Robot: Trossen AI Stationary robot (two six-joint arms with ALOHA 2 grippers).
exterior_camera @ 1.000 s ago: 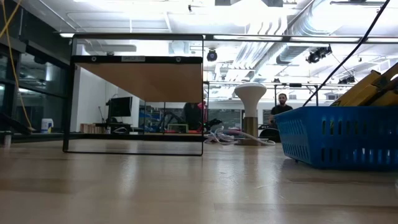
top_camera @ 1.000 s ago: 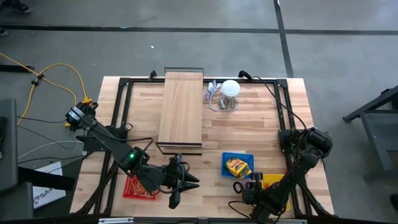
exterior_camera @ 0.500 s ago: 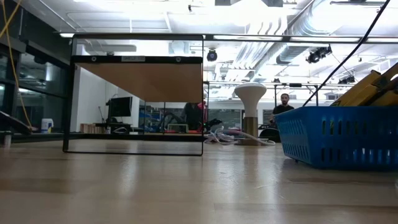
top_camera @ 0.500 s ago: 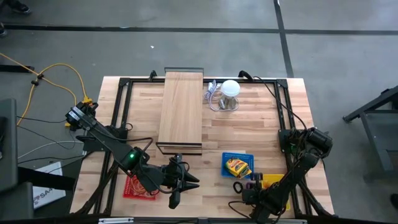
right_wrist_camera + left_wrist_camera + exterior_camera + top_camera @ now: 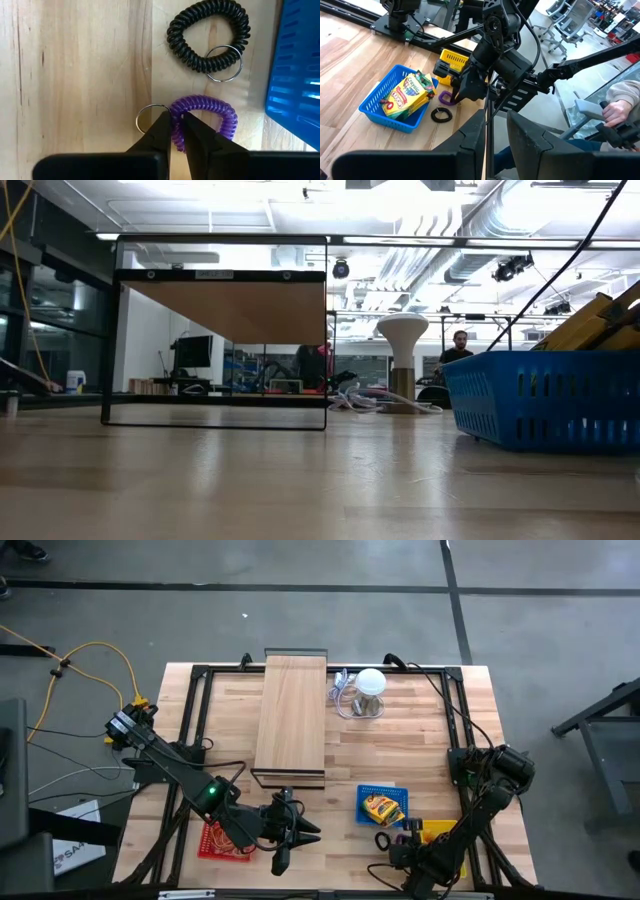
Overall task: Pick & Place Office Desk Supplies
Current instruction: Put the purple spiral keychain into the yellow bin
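Right gripper (image 5: pixel 176 131) fingers now pinched onto purple coil loop (image 5: pixel 207 120), narrowed from wide, loop flat on desk (image 5: pixel 75 75) beside blue basket (image 5: pixel 295 70); lift next. Left gripper (image 5: pixel 290 838) parted, empty.

Both arms are dark, almost black, built of boxy links and rounded joints, with thin black cables running along them. The left arm (image 5: pixel 190 780) carries a small green light on one link, and its gripper (image 5: pixel 495 131) ends in two narrow, tapering, matt black fingers. The right arm (image 5: pixel 480 805) has a bulky round joint, and its gripper (image 5: pixel 175 131) has two narrow, tapering black fingers.
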